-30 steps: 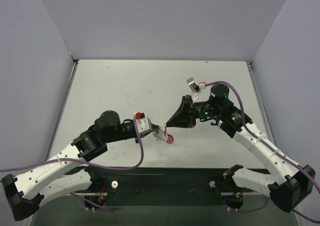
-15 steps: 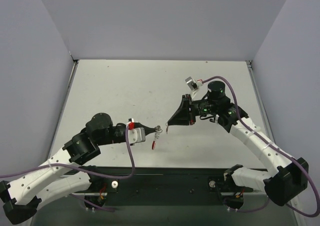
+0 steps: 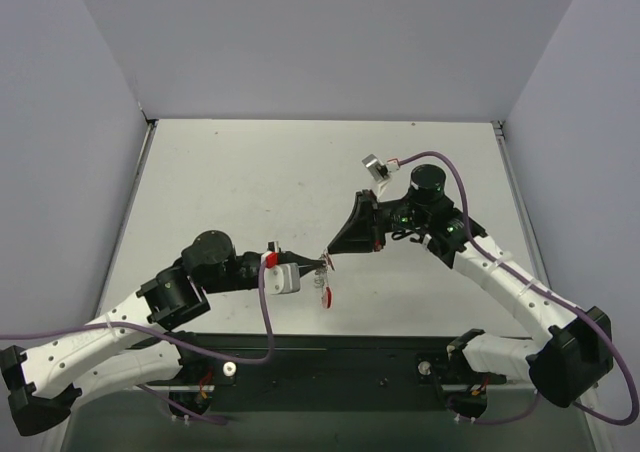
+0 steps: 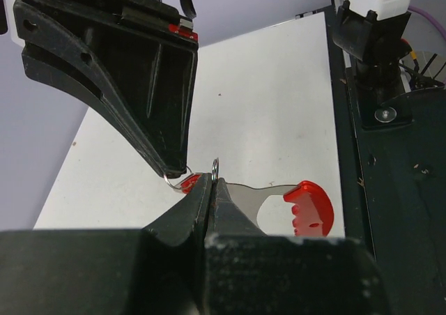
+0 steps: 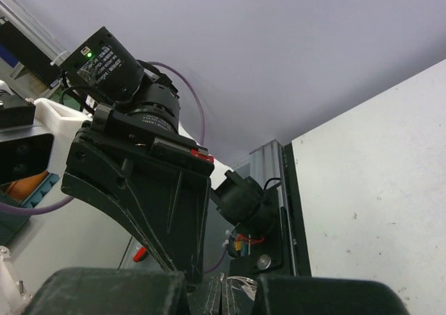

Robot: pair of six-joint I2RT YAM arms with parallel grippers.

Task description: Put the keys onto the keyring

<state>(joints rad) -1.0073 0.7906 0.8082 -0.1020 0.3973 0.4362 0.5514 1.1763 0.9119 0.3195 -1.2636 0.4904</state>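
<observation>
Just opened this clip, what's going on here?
The two arms meet tip to tip above the table. The left claw is shut on the keyring, its red band hanging free. The right claw pinches a thin wire ring right against it. Whether the ring is threaded on is too small to tell.

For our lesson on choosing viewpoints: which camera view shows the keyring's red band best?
The left wrist view: the keyring's red band is large there, joined to silver metal pinched in the shut left gripper. The top external view shows it only as a small red speck under that gripper. The right wrist view does not show it.
</observation>
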